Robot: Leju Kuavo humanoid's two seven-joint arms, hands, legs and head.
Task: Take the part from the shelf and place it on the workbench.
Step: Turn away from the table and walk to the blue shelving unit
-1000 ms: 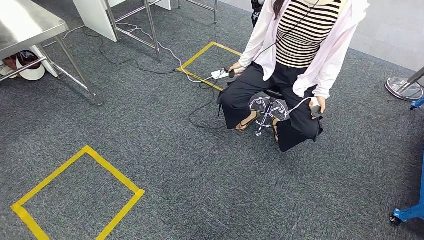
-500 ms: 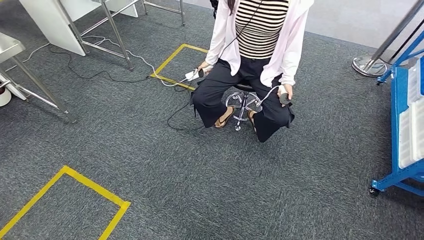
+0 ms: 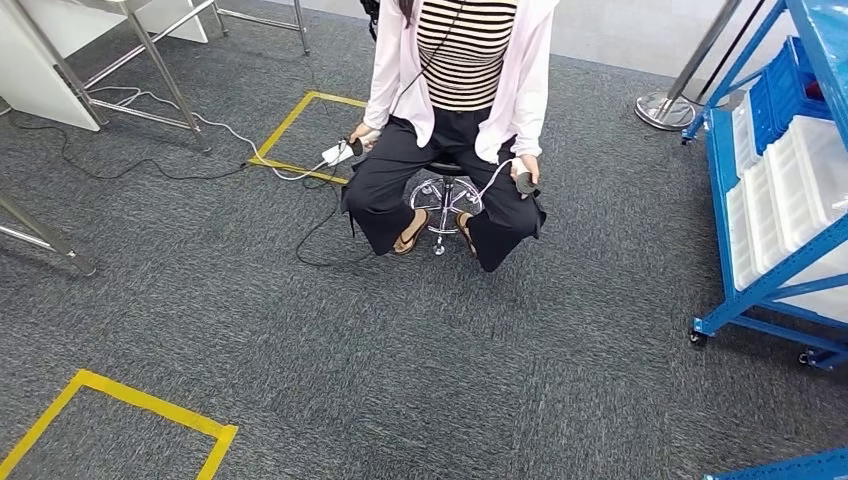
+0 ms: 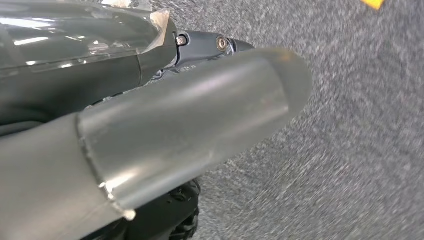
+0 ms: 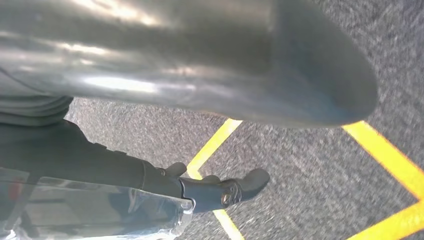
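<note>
A blue metal shelf [image 3: 722,170] on castors stands at the right edge of the head view. It carries white trays [image 3: 790,200] and a blue bin [image 3: 775,100]; I cannot make out the part itself. Thin steel legs of a table [image 3: 45,238] reach in at the left edge. My left hand [image 4: 165,125] hangs over grey carpet with its thumb and dark fingers [image 4: 205,44] stretched out, holding nothing. My right hand [image 5: 200,65] also hangs over the carpet, above yellow floor tape [image 5: 385,150], fingers [image 5: 230,192] extended and empty.
A person in a striped top [image 3: 455,110] sits on a stool [image 3: 445,195] straight ahead, a controller in each hand, cables [image 3: 200,125] trailing left over the carpet. Yellow tape squares [image 3: 130,400] mark the floor. A stand's round base [image 3: 665,110] sits behind the shelf.
The whole view has swung to the right. The blue shelf has come in at the right and the steel table has slid out to the left. The person stays seated.
</note>
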